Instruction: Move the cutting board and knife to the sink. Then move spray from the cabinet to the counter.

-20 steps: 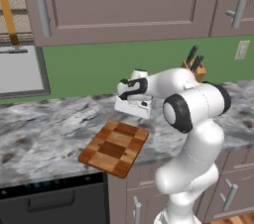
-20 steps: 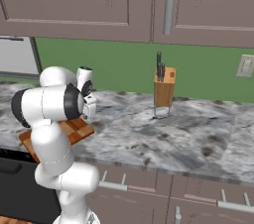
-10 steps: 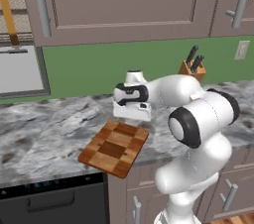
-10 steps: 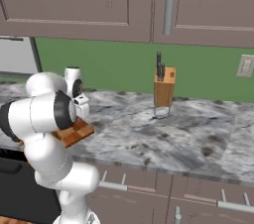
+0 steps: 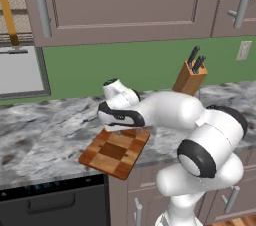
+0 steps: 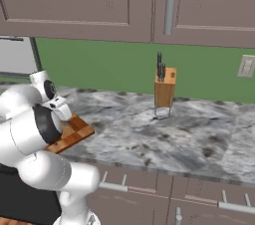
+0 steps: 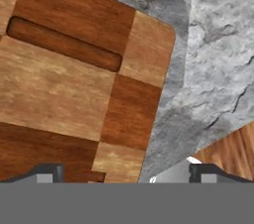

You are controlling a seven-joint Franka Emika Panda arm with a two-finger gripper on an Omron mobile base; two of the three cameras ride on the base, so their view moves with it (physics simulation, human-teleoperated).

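Note:
The checkered wooden cutting board (image 5: 114, 152) lies on the marbled counter (image 5: 45, 130), with one corner over the front edge. My gripper (image 5: 121, 129) hangs just above the board's far end, open, with nothing between its fingers. In the hand view the gripper (image 7: 126, 173) straddles the board's (image 7: 74, 89) right edge, with the corner and handle slot (image 7: 64, 44) farther up. The wooden floor shows past the counter's edge at the lower right. The spray, the sink and the doorless cabinet are out of view.
A wooden knife block (image 5: 189, 76) with dark handles stands at the back right against the green wall. Panelled cabinet doors (image 5: 125, 0) with steel handles hang above. A black appliance (image 5: 50, 202) sits under the counter's front left. A wall outlet (image 6: 246, 65) is at the far right.
The hand has sunk and shifted a little left, down onto the board's far end, and the arm's elbow has swung forward. The board and knife block have not moved.

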